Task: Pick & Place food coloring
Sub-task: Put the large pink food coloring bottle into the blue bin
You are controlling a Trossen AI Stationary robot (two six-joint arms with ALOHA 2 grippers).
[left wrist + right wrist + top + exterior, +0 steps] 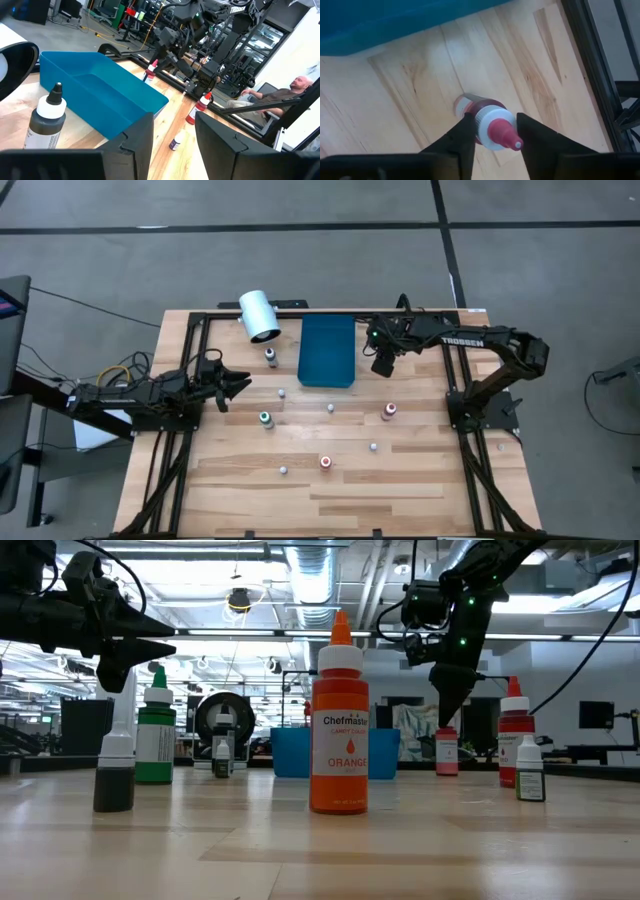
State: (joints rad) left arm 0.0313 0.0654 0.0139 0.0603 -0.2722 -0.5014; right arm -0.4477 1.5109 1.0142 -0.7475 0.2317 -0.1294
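Observation:
A red-topped food coloring bottle (487,125) stands upright on its base on the table, just off the blue tray's (328,350) near right corner; it also shows in the low view (447,752). My right gripper (495,124) is over it, pointing down, open, with one finger on either side of the bottle's white cap; I see no touch. In the high view my right gripper (382,367) hides the bottle. My left gripper (240,385) is open and empty above the table's left part, level, facing the tray.
A white cylinder (260,315) lies at the far left of the tray. Other bottles stand apart on the table: dark-topped (270,357), green (265,418), pink (389,412), orange-red (326,462), and several small whitish ones such as one mid-table (331,408). A person shows beyond the table (295,87).

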